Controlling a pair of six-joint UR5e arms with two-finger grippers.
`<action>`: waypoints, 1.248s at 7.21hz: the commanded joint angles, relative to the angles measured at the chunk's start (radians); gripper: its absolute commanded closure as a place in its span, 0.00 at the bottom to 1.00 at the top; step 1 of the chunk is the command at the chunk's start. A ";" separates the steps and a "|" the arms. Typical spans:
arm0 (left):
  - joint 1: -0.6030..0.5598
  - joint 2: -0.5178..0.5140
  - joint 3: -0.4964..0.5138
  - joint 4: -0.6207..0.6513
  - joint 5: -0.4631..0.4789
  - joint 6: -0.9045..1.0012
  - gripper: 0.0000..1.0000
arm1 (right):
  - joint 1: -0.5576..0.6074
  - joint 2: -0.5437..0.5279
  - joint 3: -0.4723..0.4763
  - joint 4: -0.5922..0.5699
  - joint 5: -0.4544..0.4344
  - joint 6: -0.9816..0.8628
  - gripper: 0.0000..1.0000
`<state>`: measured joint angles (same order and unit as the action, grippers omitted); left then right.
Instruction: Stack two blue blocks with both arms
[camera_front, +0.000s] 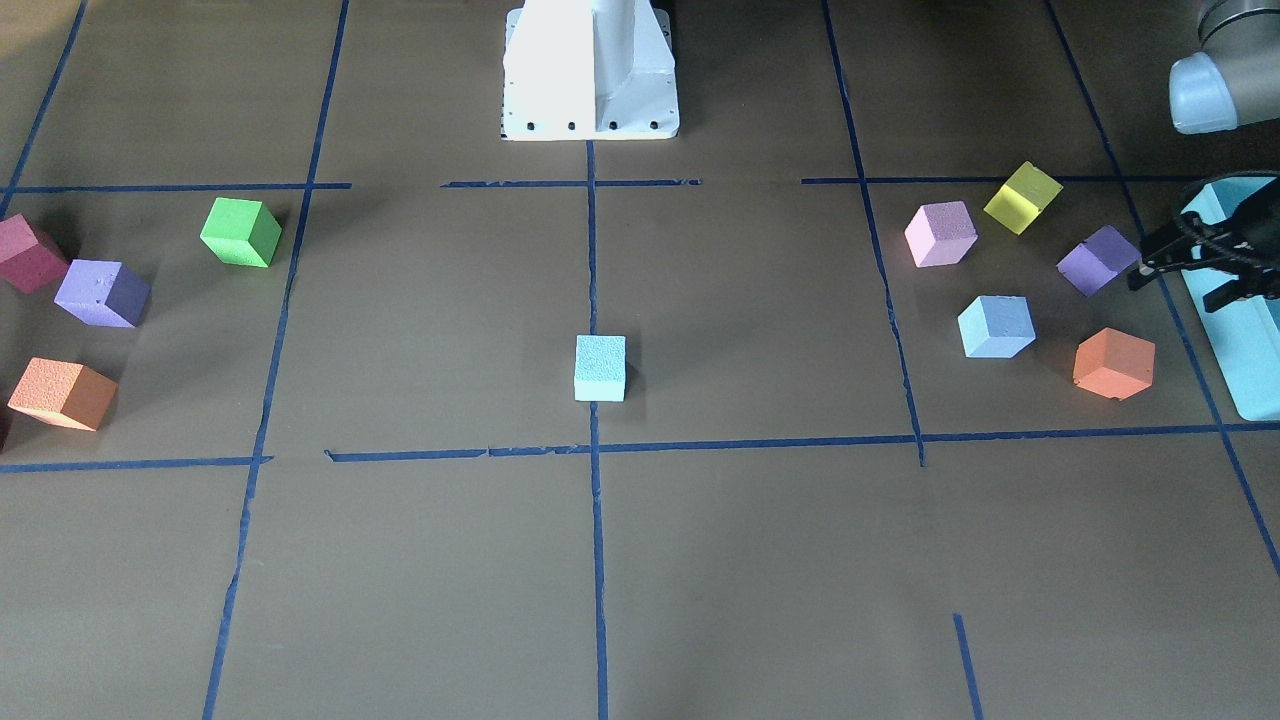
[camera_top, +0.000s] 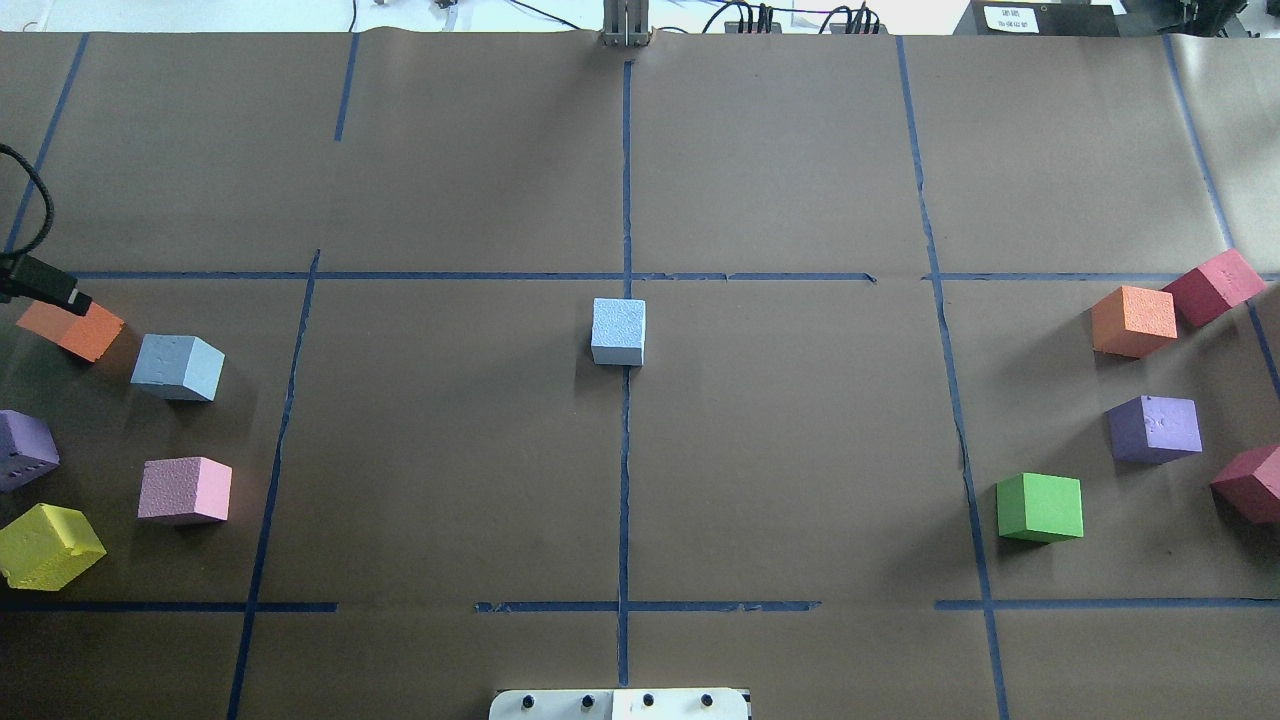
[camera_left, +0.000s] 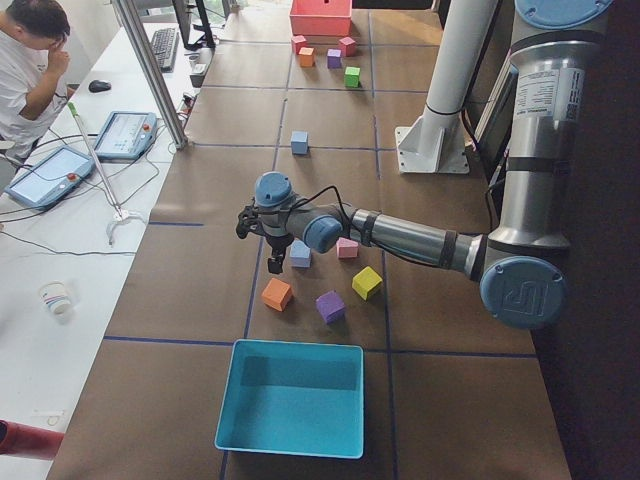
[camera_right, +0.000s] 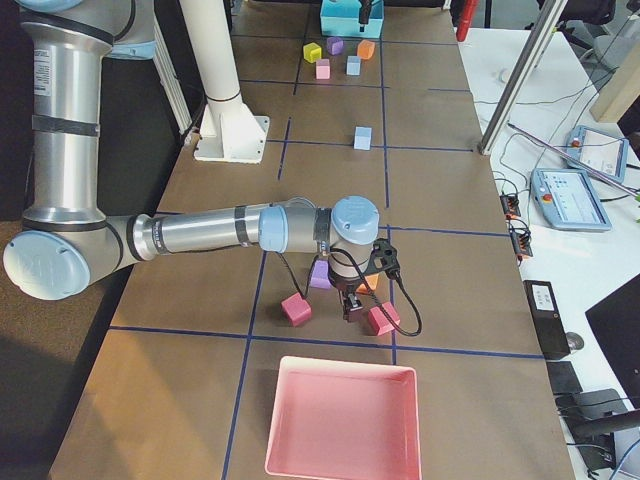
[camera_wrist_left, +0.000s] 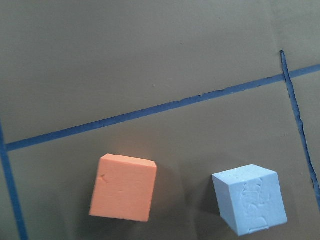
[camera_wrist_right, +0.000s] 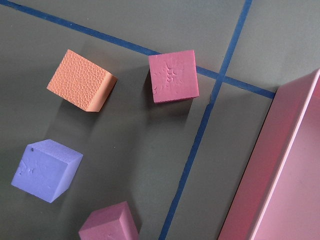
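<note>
One pale blue block (camera_front: 600, 367) sits alone on the centre tape line, also in the overhead view (camera_top: 618, 331). The other blue block (camera_front: 995, 326) lies among coloured cubes on my left side (camera_top: 178, 367); in the left wrist view it is at the lower right (camera_wrist_left: 250, 205). My left gripper (camera_front: 1175, 294) hovers just outboard of that cluster, over the orange cube (camera_top: 70, 328), jaws apart and empty. My right gripper (camera_right: 350, 305) shows only in the right side view, above the cubes on my right side; it is open.
A teal box (camera_front: 1250, 350) stands beyond the left cluster, which also holds pink (camera_front: 940, 233), yellow (camera_front: 1022, 197) and purple (camera_front: 1098, 260) cubes. A pink box (camera_right: 340, 420) stands beyond the right cluster with green (camera_top: 1040, 507), purple, orange and maroon cubes. The white pedestal (camera_front: 590, 70) is at the table's back.
</note>
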<state>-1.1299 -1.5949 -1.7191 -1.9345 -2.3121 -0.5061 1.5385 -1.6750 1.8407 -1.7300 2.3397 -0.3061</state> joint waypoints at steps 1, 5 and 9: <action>0.140 0.003 0.004 -0.118 0.095 -0.223 0.00 | 0.000 0.000 0.000 0.001 0.001 0.001 0.01; 0.232 -0.002 0.039 -0.126 0.157 -0.276 0.00 | 0.000 0.001 0.000 0.001 0.001 0.001 0.01; 0.279 -0.025 0.056 -0.124 0.221 -0.282 0.62 | 0.000 0.000 0.000 0.000 0.001 -0.001 0.01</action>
<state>-0.8580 -1.6085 -1.6654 -2.0598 -2.1023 -0.7855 1.5386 -1.6750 1.8409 -1.7292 2.3408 -0.3066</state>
